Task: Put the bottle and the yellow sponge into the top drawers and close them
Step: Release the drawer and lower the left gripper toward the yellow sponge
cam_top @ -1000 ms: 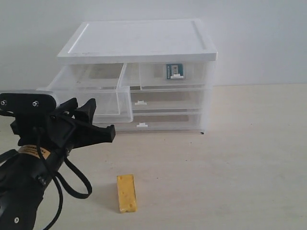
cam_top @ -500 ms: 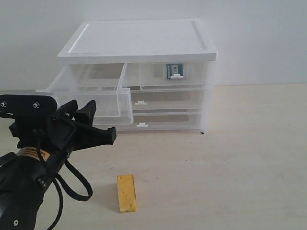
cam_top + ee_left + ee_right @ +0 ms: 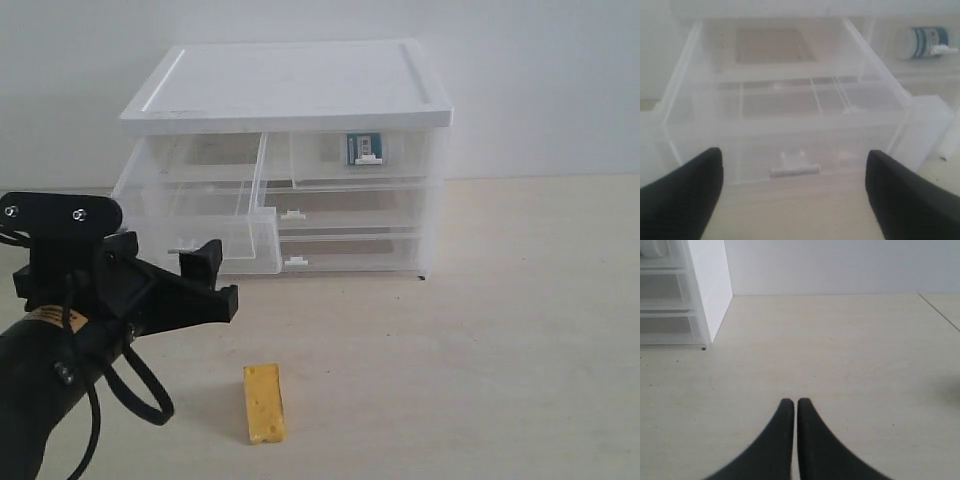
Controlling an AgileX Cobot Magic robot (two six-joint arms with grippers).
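Left gripper (image 3: 217, 277): released, jaws spread wide with nothing between them; it hangs just in front of the pulled-out drawer, high over the table (image 3: 480, 330).
Left gripper, wrist view (image 3: 793, 155): both black fingers (image 3: 690, 195) frame the drawer's front, one to each side of the handle tab (image 3: 795, 170) (whether either finger touches the plastic cannot be told).
Right gripper (image 3: 795, 402): clenched, its two fingers pressed together and holding nothing, over bare table beside the cabinet's side wall.
Left top drawer (image 3: 200, 215): drawn well out of the cabinet (image 3: 290, 85), its front wall sticking out past the drawers below.
Right top drawer (image 3: 345, 160): pushed in, flush with the cabinet front.
Bottle (image 3: 365, 148): inside the right top drawer, its blue-teal label showing through the clear front just behind that drawer's white tab; in the left wrist view (image 3: 922, 42) it appears to lie on its side.
Yellow sponge (image 3: 264, 403): flat on the table in front of the cabinet, well apart from the drawers and from the left gripper.
Full-width drawers (image 3: 350, 210): both pushed in.
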